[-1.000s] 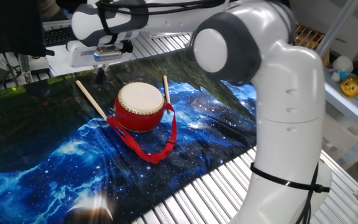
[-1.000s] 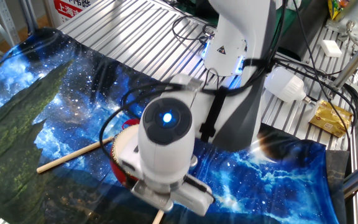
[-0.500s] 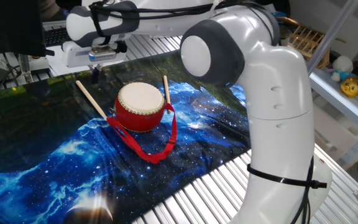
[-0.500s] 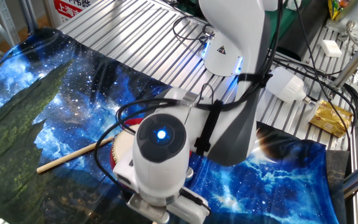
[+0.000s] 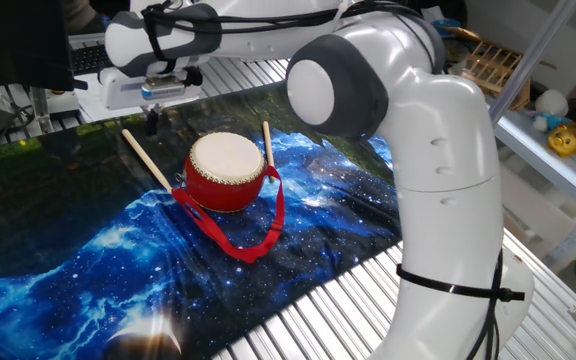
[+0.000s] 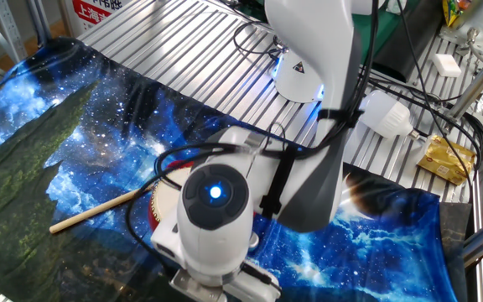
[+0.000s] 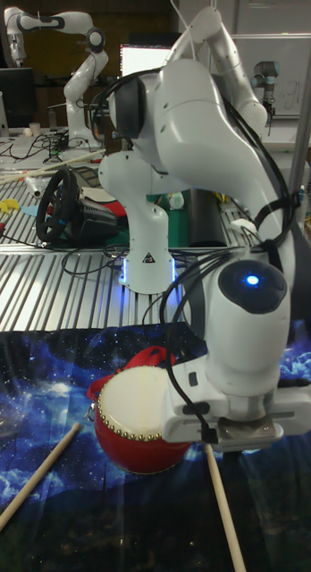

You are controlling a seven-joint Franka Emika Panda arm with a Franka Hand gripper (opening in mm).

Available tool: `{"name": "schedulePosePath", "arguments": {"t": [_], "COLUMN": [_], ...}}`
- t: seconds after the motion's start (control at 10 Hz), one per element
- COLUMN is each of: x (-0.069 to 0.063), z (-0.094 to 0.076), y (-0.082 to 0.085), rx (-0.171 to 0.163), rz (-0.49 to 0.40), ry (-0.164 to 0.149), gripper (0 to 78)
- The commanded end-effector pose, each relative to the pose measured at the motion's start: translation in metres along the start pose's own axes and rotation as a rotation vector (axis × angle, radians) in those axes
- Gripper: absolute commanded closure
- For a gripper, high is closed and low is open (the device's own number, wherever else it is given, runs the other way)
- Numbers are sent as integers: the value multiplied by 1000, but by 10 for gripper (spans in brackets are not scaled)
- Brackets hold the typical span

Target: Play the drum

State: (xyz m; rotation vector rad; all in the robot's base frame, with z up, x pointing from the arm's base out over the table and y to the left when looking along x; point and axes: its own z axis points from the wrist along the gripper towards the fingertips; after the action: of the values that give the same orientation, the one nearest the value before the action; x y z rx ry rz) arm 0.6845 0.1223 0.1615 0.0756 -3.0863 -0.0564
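Arm barely shifted, fingers [image 5: 152, 120] above stick [image 5: 146, 159], beside drum [image 5: 226, 171]

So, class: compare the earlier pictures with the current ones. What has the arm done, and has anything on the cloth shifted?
The arm swung: in the first fixed view its elbow joint and the hand drifted left, the hand ending above the far end of the left stick. It took hold of nothing. The drum, its ribbon, and the right stick stayed put.
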Motion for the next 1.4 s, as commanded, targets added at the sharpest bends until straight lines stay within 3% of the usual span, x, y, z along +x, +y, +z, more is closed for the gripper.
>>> {"name": "schedulePosePath", "arguments": {"t": [0.1, 1.1, 1.4], "x": [-12, -21, -23], "z": [15, 50, 59], "y": [4, 7, 1], "rx": [-1, 3, 5], "rz": [-6, 6, 11], "ry": [-23, -45, -47], "gripper": [776, 776, 776]}}
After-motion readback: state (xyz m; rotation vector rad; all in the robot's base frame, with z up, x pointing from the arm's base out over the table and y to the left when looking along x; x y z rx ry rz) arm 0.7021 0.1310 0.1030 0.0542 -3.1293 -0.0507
